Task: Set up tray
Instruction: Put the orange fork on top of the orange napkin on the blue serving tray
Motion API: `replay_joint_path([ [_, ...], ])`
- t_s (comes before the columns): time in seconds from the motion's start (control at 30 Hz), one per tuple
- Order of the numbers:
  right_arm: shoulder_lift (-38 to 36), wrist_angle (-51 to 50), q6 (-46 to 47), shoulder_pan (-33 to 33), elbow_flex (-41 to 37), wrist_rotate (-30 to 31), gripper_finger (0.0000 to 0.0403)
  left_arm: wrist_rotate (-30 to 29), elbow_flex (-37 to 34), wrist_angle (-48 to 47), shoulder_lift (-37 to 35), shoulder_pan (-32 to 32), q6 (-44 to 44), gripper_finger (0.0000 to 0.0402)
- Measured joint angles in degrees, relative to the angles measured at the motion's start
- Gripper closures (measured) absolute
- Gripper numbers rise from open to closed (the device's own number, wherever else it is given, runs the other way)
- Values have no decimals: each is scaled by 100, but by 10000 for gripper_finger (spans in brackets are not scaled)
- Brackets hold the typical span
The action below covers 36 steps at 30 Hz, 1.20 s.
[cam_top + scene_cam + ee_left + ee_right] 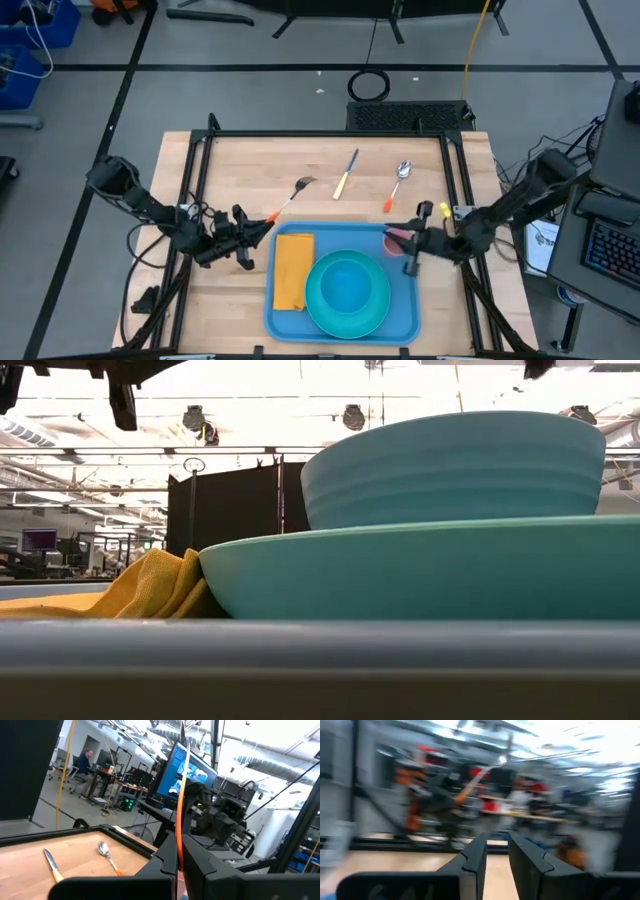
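Tray, the big flat blue plastic rectangular one (405, 318), is sitting at the near edge of the wooden tabletop (240, 160), carrying an orange-yellow napkin (293, 270) and a turquoise bowl on a round turquoise plate (347, 292). Left end effector (262, 227) is holding its fingers clamped on an orange-handled fork (290, 197) just left of the tray. Right end effector (397, 238) is hovering over the tray's far right corner, fingers slightly apart with nothing between them, above something pink on the tray.
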Motion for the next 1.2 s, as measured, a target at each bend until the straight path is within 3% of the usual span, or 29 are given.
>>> replay_joint_path([
  [0.13,-1327,-1212,1734,-272,-704,-991,330,-2,0,0,0,2,-9,394],
  [0.3,-2332,-1065,2197,-394,-1715,-442,330,-13,0,0,0,2,-2,394],
  [0.4,-2652,-713,2690,-399,-2277,-542,330,-35,0,4,-2,4,-35,394],
  [0.53,-3012,-1341,2503,-430,-2261,-961,330,-117,0,-9,0,5,-156,394],
  [0.67,-3322,-1278,2625,-629,-2270,-1832,330,-114,0,-42,0,6,-146,394],
  [0.83,-3834,-2199,2590,-827,-2276,-2783,330,-122,0,-80,0,17,-197,394],
  [1.2,-3972,-3666,2871,-834,-2282,-2819,330,-114,0,-31,0,11,-309,394],
])
